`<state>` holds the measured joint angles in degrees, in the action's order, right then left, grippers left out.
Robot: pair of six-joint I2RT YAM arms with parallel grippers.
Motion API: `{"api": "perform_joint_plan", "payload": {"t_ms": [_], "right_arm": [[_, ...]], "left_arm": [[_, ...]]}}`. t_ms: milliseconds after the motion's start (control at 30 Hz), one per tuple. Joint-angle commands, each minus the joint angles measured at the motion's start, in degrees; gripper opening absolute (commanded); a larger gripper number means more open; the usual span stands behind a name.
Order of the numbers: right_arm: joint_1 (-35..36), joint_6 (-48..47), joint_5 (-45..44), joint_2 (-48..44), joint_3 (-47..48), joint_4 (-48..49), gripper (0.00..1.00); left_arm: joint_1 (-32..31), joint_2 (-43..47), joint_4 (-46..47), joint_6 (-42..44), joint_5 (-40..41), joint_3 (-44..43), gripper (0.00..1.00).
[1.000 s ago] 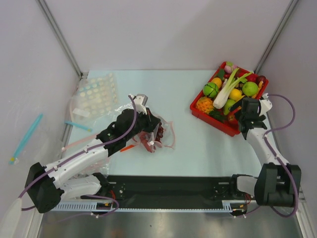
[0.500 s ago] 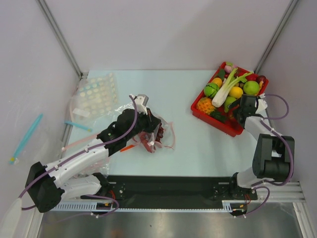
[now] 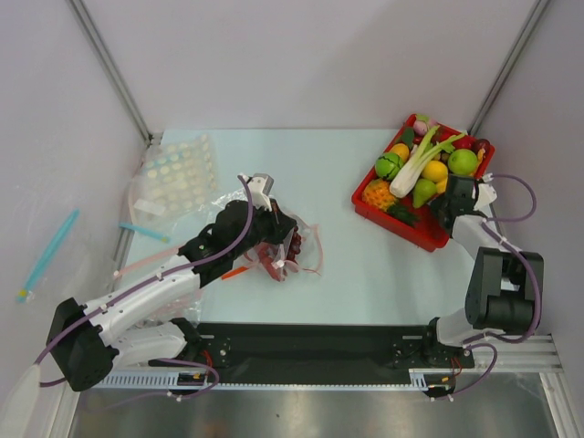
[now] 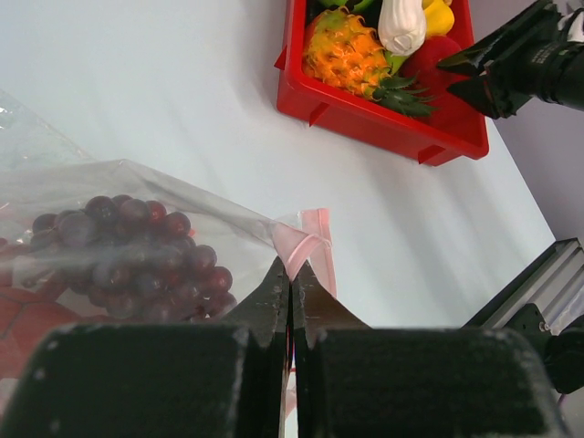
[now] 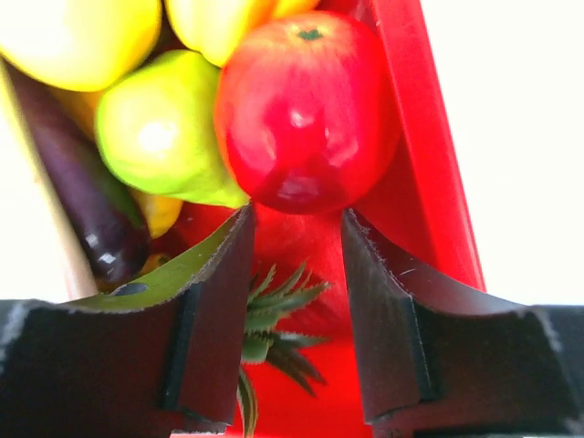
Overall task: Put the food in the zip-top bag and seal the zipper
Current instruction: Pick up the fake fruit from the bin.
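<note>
Bag (image 4: 210,205) holds grapes (image 4: 128,251); our left jaws pinch its zipper (image 4: 306,239). Right jaws spread, tips at apple (image 5: 306,109), tray (image 3: 401,228) at 2 o'clock.

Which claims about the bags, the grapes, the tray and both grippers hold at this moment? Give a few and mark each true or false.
1. The left gripper is shut on the zipper at a corner of the zip-top bag. True.
2. The right gripper is at the red tray, its fingers pointing at a red apple. True.
3. The grape bunch lies in the red tray. False: it is inside the zip-top bag.
4. The dotted bag lies right of the red tray. False: it is at the table's far left.
</note>
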<state>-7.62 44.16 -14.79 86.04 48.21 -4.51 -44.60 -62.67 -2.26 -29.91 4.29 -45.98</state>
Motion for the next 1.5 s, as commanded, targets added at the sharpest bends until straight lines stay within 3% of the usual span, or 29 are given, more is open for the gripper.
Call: {"api": "perform_joint_plan", "payload": {"t_ms": [0,100,233,533,800,1133,1333,1467], "right_arm": [[0.0,0.0,-2.5,-6.0,-1.0,1.5,0.48],[0.3,-0.1,-3.8,-10.2,-2.6,1.5,0.49],[0.9,-1.2,-4.5,-11.2,-1.3,0.7,0.77],[0.1,-0.7,-2.0,-1.7,4.0,-2.1,0.92],[0.0,-1.7,-4.4,3.3,6.0,-4.0,0.97],[-0.3,-1.0,-2.9,5.1,5.0,-2.4,0.87],[0.6,-2.7,-2.5,1.5,4.2,-4.0,0.99],[2.2,-2.9,-4.5,-0.6,4.0,-6.0,1.0]], "left_arm": [[-0.1,0.8,3.1,0.7,-0.6,-3.2,0.0],[-0.2,0.7,3.1,0.7,-0.6,-3.3,0.0],[-0.2,0.4,3.1,0.7,-0.6,-3.3,0.0],[-0.3,0.1,3.0,0.8,-0.6,-3.6,0.0],[-0.3,0.4,2.8,0.8,-0.7,-3.6,0.0],[-0.3,0.6,2.8,0.8,-1.0,-3.6,0.0],[-0.3,0.7,2.8,0.7,-1.0,-3.6,0.0],[-0.3,0.6,2.8,0.7,-1.0,-3.4,0.0]]}}
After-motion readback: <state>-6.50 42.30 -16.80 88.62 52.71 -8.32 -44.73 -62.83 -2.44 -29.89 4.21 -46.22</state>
